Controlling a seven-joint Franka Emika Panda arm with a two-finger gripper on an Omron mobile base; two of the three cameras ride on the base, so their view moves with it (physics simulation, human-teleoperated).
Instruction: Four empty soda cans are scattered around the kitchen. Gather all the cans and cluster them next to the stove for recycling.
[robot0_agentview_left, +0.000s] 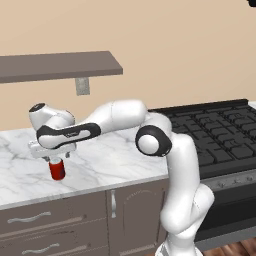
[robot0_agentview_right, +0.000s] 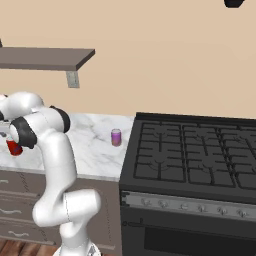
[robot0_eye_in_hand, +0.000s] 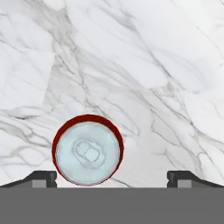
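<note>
Hanging spread wide over the marble counter (robot0_agentview_left: 115, 165), the gripper (robot0_agentview_left: 56, 158) is poised directly above an upright red soda can (robot0_agentview_left: 58, 169), its fingers flanking the silver top without touching, probably so a straight descent can clasp the sides. Further right, a purple-pink can (robot0_agentview_right: 116, 137) is standing just beside the stove (robot0_agentview_right: 195, 160), apparently already delivered, while the red one is sitting well apart from it.

two small cylindrical soda cans are counted: one red can (robot0_agentview_left: 58, 170), one purple-pink can (robot0_agentview_right: 116, 137).
</note>
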